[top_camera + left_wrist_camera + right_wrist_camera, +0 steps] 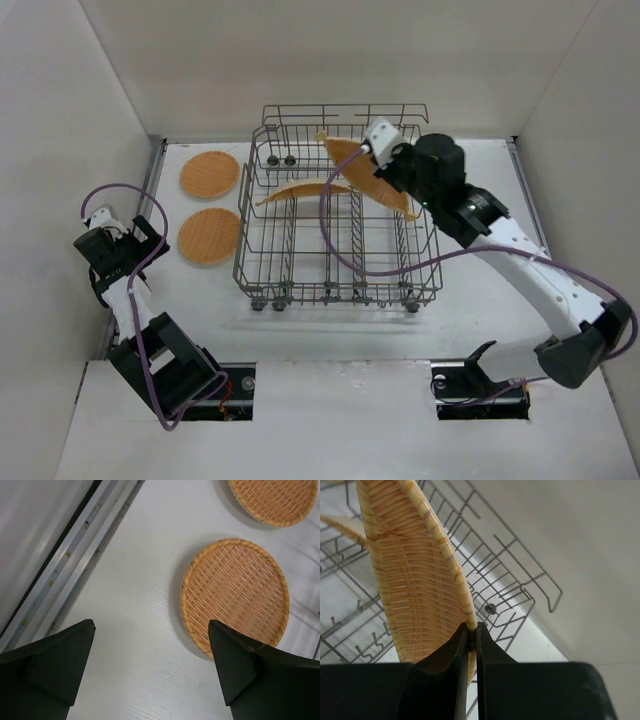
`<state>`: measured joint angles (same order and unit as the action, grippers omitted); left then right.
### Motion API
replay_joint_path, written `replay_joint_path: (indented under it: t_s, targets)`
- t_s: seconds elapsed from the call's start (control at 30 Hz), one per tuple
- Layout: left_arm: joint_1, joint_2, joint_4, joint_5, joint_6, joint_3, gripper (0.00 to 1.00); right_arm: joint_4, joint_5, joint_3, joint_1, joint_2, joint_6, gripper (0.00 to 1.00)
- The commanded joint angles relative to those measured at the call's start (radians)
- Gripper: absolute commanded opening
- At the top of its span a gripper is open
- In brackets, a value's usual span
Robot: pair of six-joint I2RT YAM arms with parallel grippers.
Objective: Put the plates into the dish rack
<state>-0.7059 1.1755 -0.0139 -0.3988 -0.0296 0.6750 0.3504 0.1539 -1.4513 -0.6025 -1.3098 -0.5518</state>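
White walls are enclosing a pale counter (200, 300). One round orange-tan woven plate (415, 580) is hanging tilted over the far right of the grey wire dish rack (340, 285), its rim being clenched by the right pincer (471, 635). It is looking light, stiff and rough rather than slippery, so a thin rim hold is probably suiting it best. A second plate (300, 190) is leaning inside the rack. A nearer flat plate (235, 595) and a farther flat plate (275, 500) are lying on the counter by the released left pincer (151, 625).
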Motion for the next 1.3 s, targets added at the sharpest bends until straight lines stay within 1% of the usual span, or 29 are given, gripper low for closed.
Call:
replay_joint_path:
  t_s: [0.0,0.27,0.47,0.6,0.87,1.07,1.27]
  targets:
    - [0.006,-0.042,-0.049,0.003,0.008,-0.025,1.0,-0.117,0.094,-0.017,-0.084,-0.055,-0.167,0.0]
    - [-0.005,-0.059,-0.066,-0.002,-0.001,-0.038,1.0,-0.235,0.187,-0.017,-0.236,-0.219,-0.411,0.0]
    - [-0.011,-0.054,-0.066,-0.008,-0.004,-0.037,1.0,-0.418,0.194,0.045,-0.295,-0.301,-0.629,0.0]
    - [-0.013,-0.053,-0.066,-0.011,-0.006,-0.035,1.0,-0.456,0.2,0.042,-0.314,-0.37,-0.704,0.0]
    - [-0.02,-0.043,-0.064,-0.017,-0.01,-0.029,1.0,-0.453,0.219,-0.007,-0.34,-0.471,-0.702,0.0]
    - [-0.022,-0.04,-0.064,-0.017,-0.013,-0.028,1.0,-0.396,0.248,-0.041,-0.362,-0.499,-0.649,0.0]
    - [-0.025,-0.039,-0.064,-0.023,-0.015,-0.028,1.0,-0.372,0.282,-0.034,-0.378,-0.522,-0.629,0.0]
